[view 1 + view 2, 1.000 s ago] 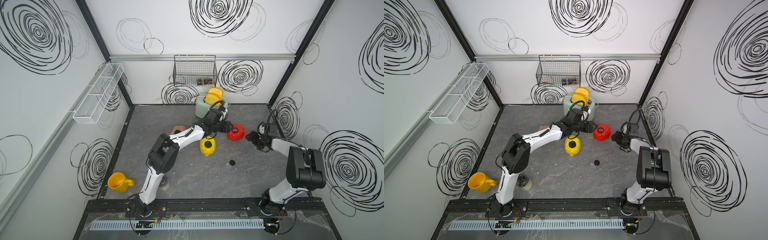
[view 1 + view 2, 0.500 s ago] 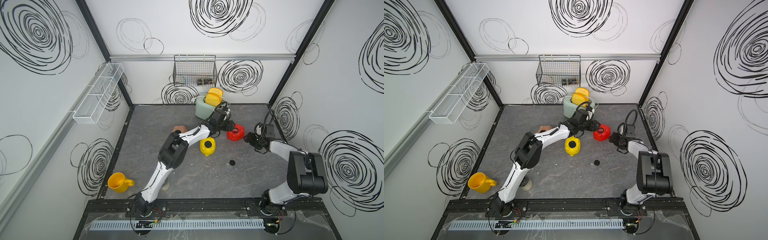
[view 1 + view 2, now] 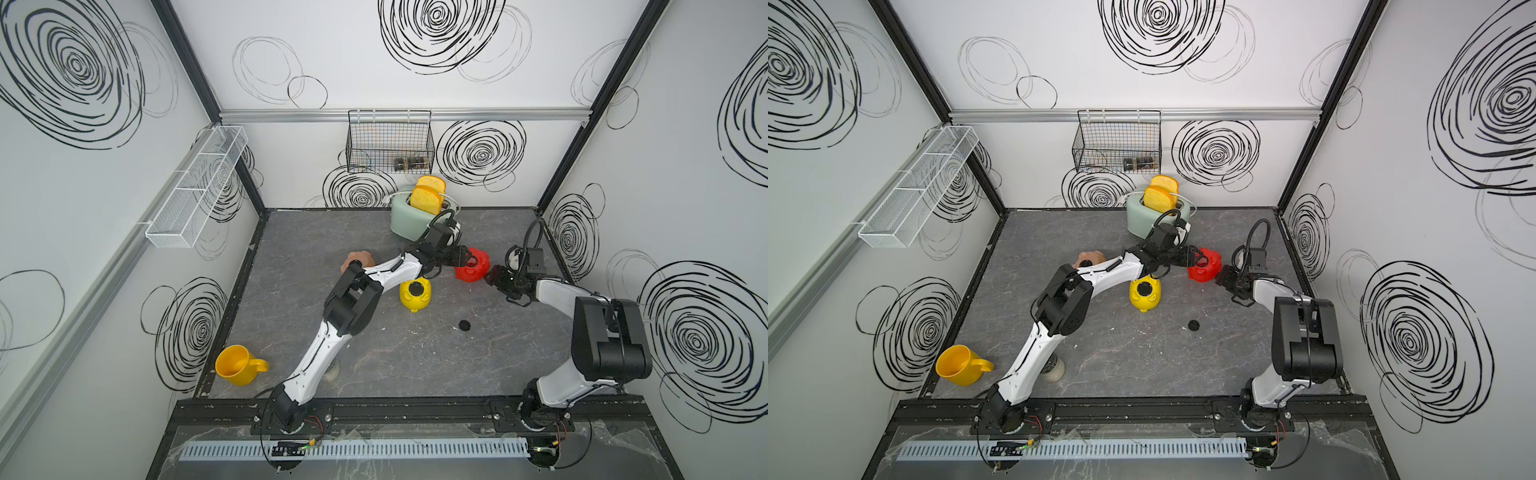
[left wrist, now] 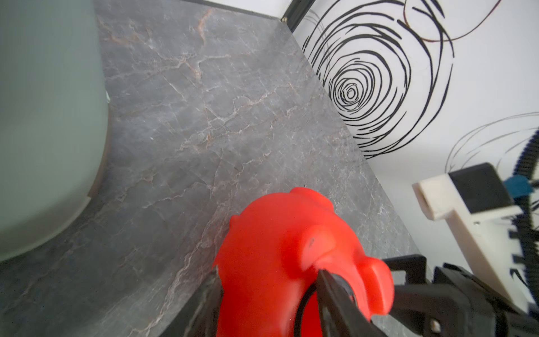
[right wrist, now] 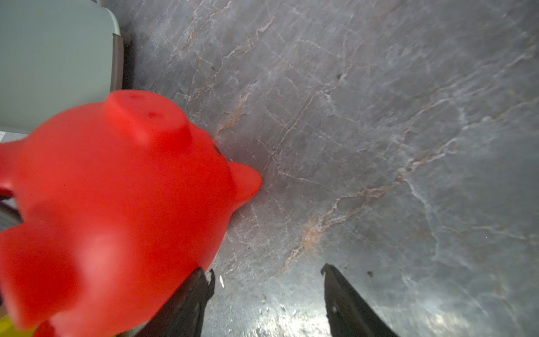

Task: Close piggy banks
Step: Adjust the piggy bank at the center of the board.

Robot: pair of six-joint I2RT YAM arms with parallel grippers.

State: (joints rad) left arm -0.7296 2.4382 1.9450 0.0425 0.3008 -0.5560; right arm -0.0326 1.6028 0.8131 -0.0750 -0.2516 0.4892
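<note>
The red piggy bank (image 3: 473, 269) has little room around it: the left tool (image 3: 466, 260) clamps it from one side. The right tool (image 3: 493, 277) stands just beside it on the other, with parted fingers and only bare table (image 5: 379, 146) between them. The mint-green toaster (image 3: 409, 222) is near behind. The left arm (image 3: 353, 303) stretches past the yellow piggy bank (image 3: 415, 296), covering its far edge. The front middle of the table is free, except a small black cap (image 3: 464, 325), well apart from both tools
</note>
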